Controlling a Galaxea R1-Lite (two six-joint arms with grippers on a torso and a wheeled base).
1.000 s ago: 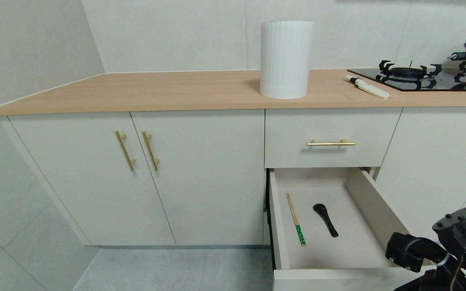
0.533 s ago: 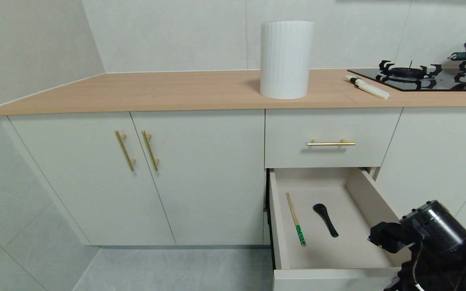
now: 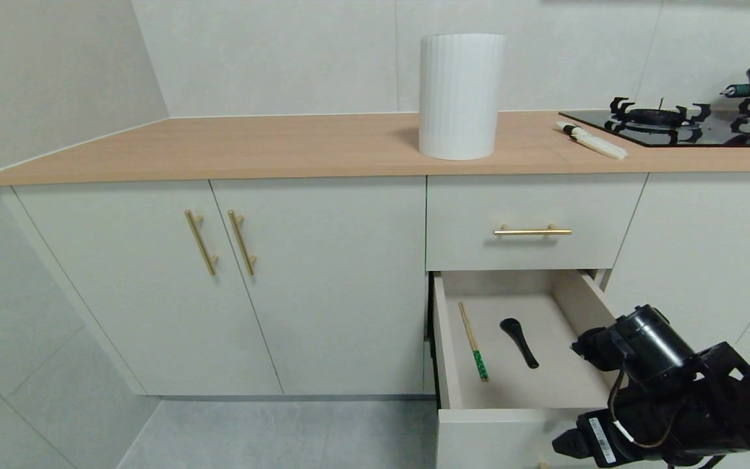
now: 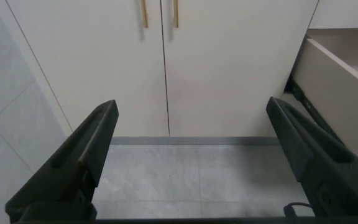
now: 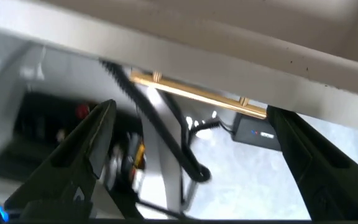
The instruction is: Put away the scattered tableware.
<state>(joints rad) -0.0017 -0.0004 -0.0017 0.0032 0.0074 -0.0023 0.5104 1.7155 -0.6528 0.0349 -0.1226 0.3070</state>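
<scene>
Lying in open drawer (image 3: 445, 345), chopsticks (image 3: 472, 340) (green-tipped) near spoon (image 3: 518, 340), left pincer (image 4: 191, 107) and right pincer (image 5: 191, 109) spread wide, empty

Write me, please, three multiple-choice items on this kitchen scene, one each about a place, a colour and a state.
1. Where does the black spoon lie? A on the stove; B in the open lower drawer; C on the floor.
2. What colour are the decorated ends of the chopsticks? A red; B green; C blue.
3. How is the upper drawer? A shut; B half open; C taken out.
Answers: 1 B, it rests inside beside the chopsticks; 2 B, their near ends are green; 3 A, its front sits flush, no gap showing.
</scene>
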